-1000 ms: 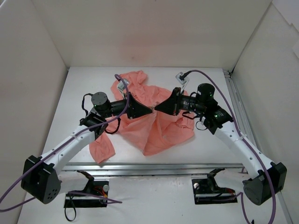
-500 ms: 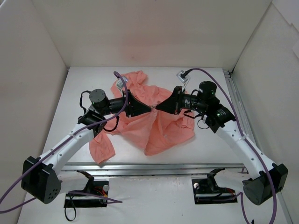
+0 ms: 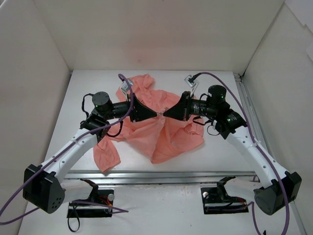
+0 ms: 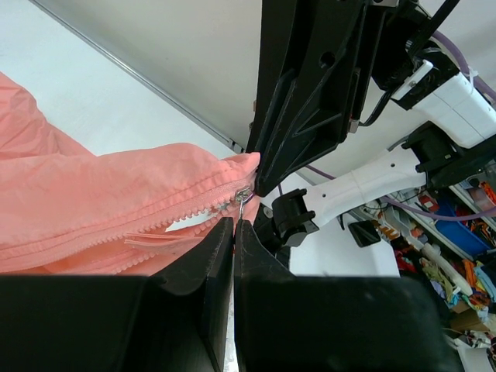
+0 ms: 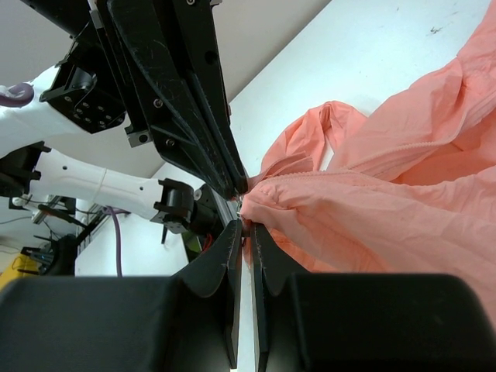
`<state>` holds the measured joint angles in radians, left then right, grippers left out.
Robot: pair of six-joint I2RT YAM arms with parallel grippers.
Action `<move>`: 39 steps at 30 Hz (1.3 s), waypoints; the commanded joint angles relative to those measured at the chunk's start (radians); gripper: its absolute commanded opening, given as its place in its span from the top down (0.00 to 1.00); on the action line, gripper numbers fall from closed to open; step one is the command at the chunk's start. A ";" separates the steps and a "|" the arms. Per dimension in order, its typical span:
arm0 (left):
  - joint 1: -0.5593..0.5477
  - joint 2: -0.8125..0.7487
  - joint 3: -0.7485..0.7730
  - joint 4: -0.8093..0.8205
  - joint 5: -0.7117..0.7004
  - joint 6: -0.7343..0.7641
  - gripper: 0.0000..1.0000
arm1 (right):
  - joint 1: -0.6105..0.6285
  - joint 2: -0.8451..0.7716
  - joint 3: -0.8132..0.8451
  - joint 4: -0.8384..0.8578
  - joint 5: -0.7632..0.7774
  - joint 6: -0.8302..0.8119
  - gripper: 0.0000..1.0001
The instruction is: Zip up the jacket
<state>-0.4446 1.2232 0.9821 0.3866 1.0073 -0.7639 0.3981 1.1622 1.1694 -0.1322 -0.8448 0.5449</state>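
Observation:
The salmon-pink jacket (image 3: 168, 137) lies crumpled mid-table, a fold of it lifted between the two arms. My left gripper (image 3: 158, 114) is shut on the small metal zip pull (image 4: 242, 203), which hangs from the slider at the end of the zip teeth (image 4: 163, 225). My right gripper (image 3: 164, 114) faces it tip to tip and is shut on the jacket's fabric edge (image 5: 267, 208) just beside the slider. In the right wrist view the cloth (image 5: 387, 225) spreads away to the right. Both grippers hang above the table.
White walls enclose the table (image 3: 220, 83) on three sides. A metal rail (image 3: 166, 175) runs along the near edge, and a second rail (image 3: 247, 112) along the right side. Purple cables (image 3: 230, 90) loop over both arms.
The left arm's elbow has drawn slightly back to the left. Both grippers stay shut at the same meeting point; the jacket has hardly moved.

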 commanded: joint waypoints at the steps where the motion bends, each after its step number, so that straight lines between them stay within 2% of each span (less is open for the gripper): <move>1: 0.057 0.007 0.030 -0.018 -0.013 0.061 1.00 | -0.033 -0.029 0.073 0.048 -0.057 0.003 1.00; 20: 0.057 0.025 -0.051 0.015 -0.091 0.095 1.00 | -0.064 -0.035 0.125 0.043 -0.105 0.050 1.00; 25: 0.057 0.024 -0.060 0.103 -0.079 -0.003 1.00 | -0.065 -0.026 0.125 0.046 -0.111 0.052 1.00; 26: 0.057 0.006 -0.062 0.139 -0.084 -0.021 0.97 | -0.064 -0.025 0.124 0.045 -0.111 0.052 1.00; 29: 0.057 -0.040 -0.072 0.207 -0.108 -0.077 0.78 | -0.065 -0.013 0.121 0.045 -0.117 0.059 1.00; 30: 0.057 -0.048 -0.065 0.213 -0.113 -0.081 0.68 | -0.065 -0.012 0.121 0.046 -0.116 0.066 1.00; 31: 0.057 -0.056 -0.060 0.216 -0.110 -0.087 0.63 | -0.064 -0.010 0.116 0.045 -0.115 0.067 1.00; 36: 0.034 -0.062 -0.060 0.282 -0.079 -0.126 0.53 | -0.064 -0.001 0.118 0.045 -0.120 0.076 1.00; 39: 0.011 -0.053 -0.069 0.328 -0.058 -0.156 0.52 | -0.067 0.002 0.111 0.045 -0.120 0.079 1.00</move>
<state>-0.4160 1.1801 0.8951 0.5728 0.9123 -0.8722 0.3382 1.1610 1.2503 -0.1627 -0.9306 0.6064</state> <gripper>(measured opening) 0.478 0.035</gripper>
